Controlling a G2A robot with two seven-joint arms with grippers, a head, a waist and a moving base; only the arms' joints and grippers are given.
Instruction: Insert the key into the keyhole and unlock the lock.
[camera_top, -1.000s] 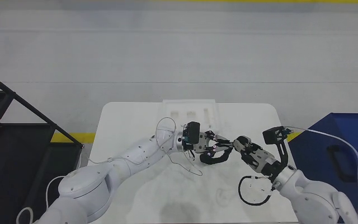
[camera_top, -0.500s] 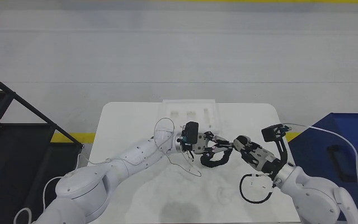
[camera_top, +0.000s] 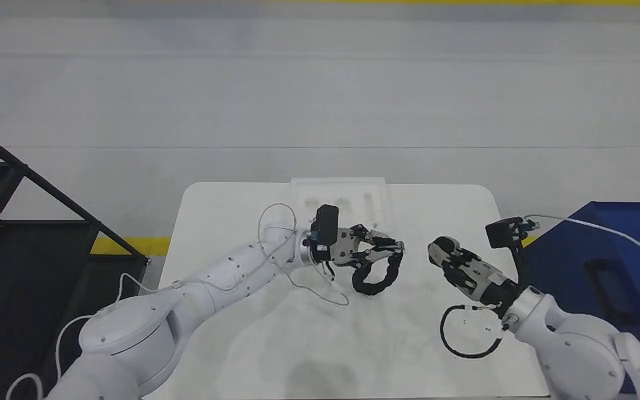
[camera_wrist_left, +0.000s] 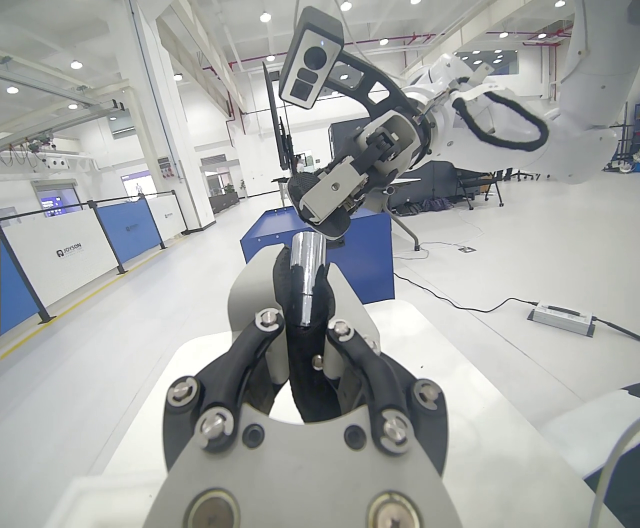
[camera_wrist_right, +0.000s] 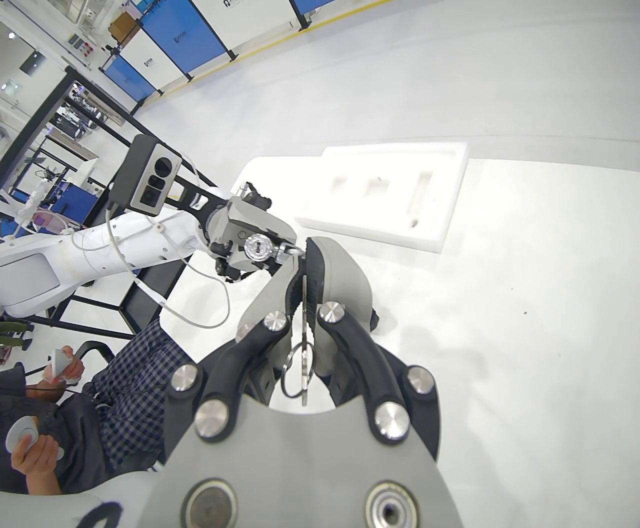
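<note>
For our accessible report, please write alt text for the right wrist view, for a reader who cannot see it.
The right gripper pinches a flat metal key with a wire ring, edge-on, aimed towards the round silver lock held beyond it by the left gripper. Behind them, a white foam tray lies on the white table.

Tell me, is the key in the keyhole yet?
Out. The right pincer holds the key apart from the lock, whose keyhole shows bare; in the top view a gap lies between them.

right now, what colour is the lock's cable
Black; the cable shows best in the top view.
</note>
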